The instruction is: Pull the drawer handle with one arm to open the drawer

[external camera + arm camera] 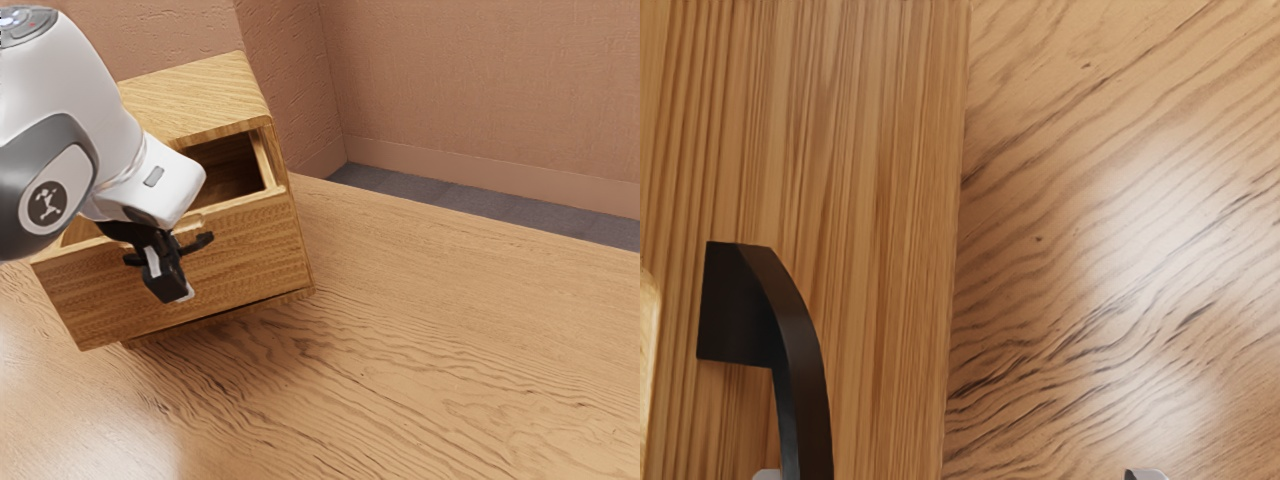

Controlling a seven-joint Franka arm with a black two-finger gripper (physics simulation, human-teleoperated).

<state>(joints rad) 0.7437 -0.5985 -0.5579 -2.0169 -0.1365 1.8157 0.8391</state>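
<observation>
In the wrist view you see the black handle [790, 360] curving off the drawer front. It lies between two fingertips [1139, 474] set wide apart, close beside one and unclamped, so the gripper [170, 282] is open and holds nothing. The exterior view adds that the drawer [235, 250] stands pulled out of the cabinet [190, 95], its hollow showing, at the far left. The table [430, 350] spreads wide to its right and near side. Your arm [70, 150] comes down from the upper left, hand at the drawer front.
</observation>
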